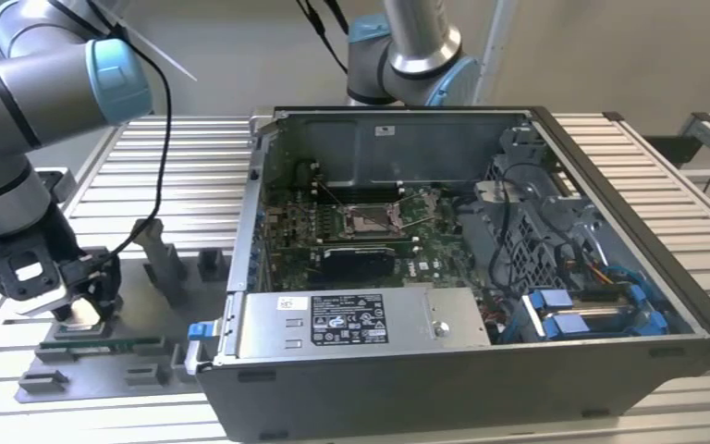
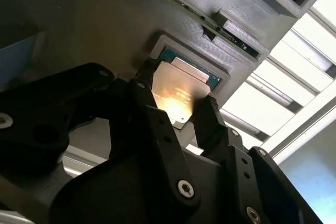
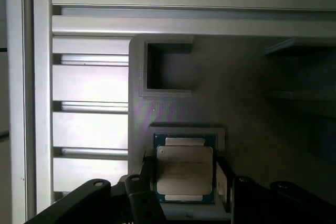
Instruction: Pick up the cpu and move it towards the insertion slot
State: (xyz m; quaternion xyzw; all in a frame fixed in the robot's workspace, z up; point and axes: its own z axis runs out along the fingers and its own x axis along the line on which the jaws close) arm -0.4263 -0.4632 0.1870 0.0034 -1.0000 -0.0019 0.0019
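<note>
tool [image 2: 176, 94] seems clamped on the cpu [image 3: 185, 169], which lies in its grey holder [image 3: 173, 111] recess.

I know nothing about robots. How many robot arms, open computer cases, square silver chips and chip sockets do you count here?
Robot arms: 2
Computer case: 1
cpu: 1
insertion slot: 1
Total: 5

This is a robotics lab, with a robot arm [image 1: 10, 139], slotted aluminium bench [image 1: 189, 157], opened computer case [image 1: 479, 379] and grey fixture [image 1: 145, 305] beneath the end effector [image 1: 80, 310].
</note>
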